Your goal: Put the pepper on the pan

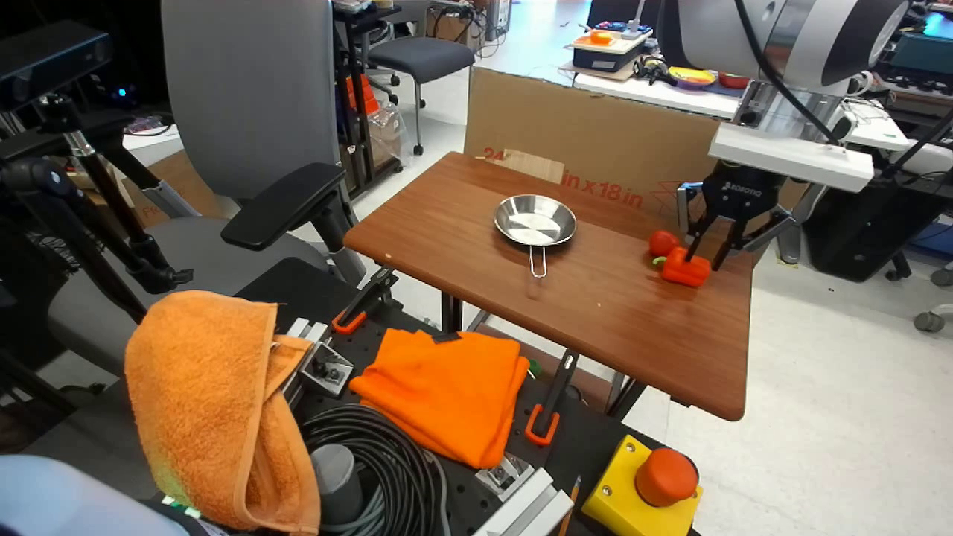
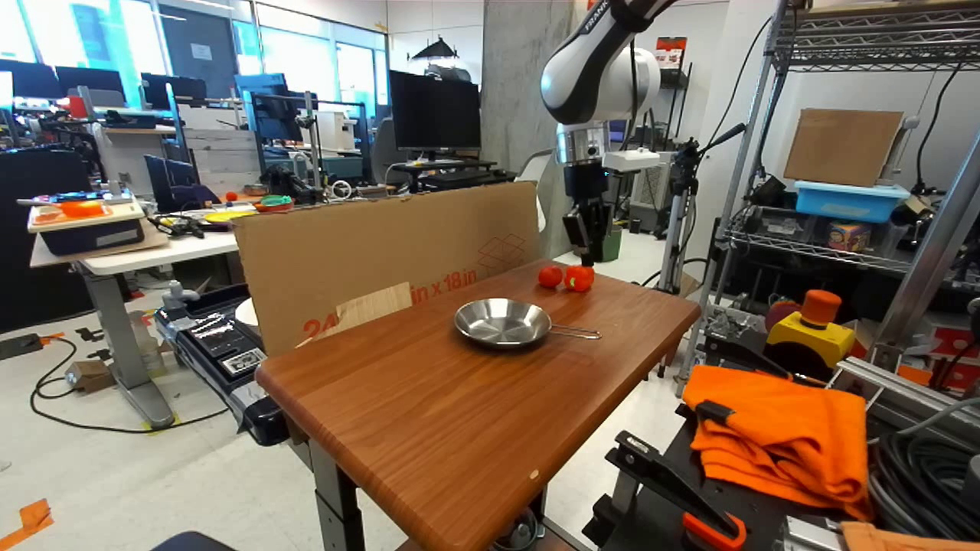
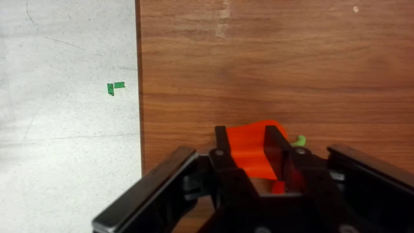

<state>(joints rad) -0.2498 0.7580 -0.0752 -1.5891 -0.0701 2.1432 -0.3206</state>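
Observation:
The orange-red pepper [image 1: 680,275] lies on the tabletop, its green stem pointing towards the pan's side. My gripper [image 1: 703,262] reaches down onto it from above. In the wrist view, the pepper [image 3: 247,149] fills the narrow gap between the two black fingers of the gripper [image 3: 246,129]. Part of its body and the stem show beyond the right finger, so that contact side is partly hidden. Well away from the gripper, the silver pan [image 1: 534,223] sits flat near the table's middle with nothing in its bowl. An exterior view also shows the pepper [image 2: 579,278] and the pan [image 2: 501,325].
A small round red piece [image 1: 661,242] sits right beside the pepper. Behind the table stands an upright cardboard panel [image 1: 595,141]. The wooden tabletop [image 1: 439,216] ends close to the pepper, and its edge [image 3: 140,97] runs down the left of the wrist view with floor past it.

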